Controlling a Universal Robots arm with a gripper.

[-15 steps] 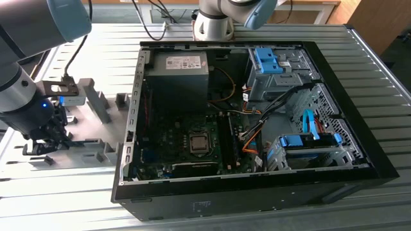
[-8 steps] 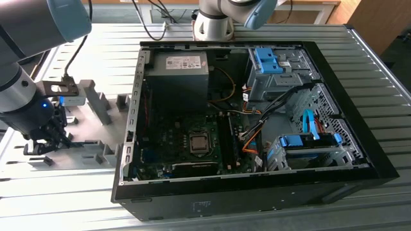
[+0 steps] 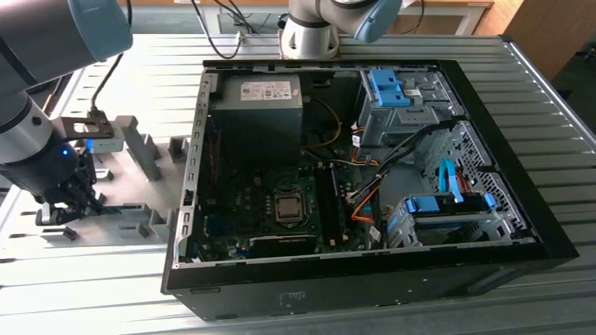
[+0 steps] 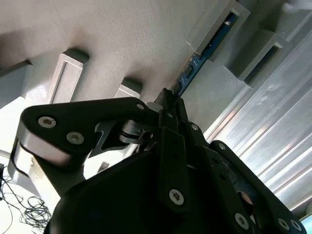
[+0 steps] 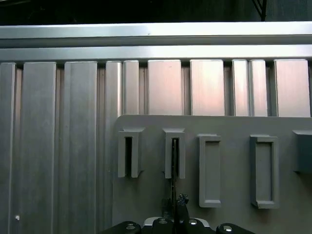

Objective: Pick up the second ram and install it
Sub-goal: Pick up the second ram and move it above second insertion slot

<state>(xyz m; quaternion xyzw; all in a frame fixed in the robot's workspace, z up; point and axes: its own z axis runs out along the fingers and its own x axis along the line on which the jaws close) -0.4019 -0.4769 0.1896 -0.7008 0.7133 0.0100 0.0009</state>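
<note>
Ribbed aluminium slats make up the table (image 3: 93,293), which runs under everything in the exterior view. An open black computer case (image 3: 373,296) lies on it, motherboard upward. Towards the exterior view's left, a grey holder plate (image 3: 125,209) carries raised blocks. Beyond the table's far edge the arm's base (image 3: 312,38) stands beside loose black cables (image 3: 219,35), with pale wooden furniture (image 3: 447,14) behind.

The claw (image 3: 70,206) hangs low over the holder plate. In the second wrist view the second ram (image 4: 195,63), a thin blue stick, sits in a narrow slotted block (image 4: 229,12), and the claw (image 4: 168,97) has its fingers drawn together on the stick's near end. In the first wrist view the second ram (image 5: 173,161) shows edge-on in its slotted block (image 5: 174,141), with the claw (image 5: 176,202) pinching it.
</note>
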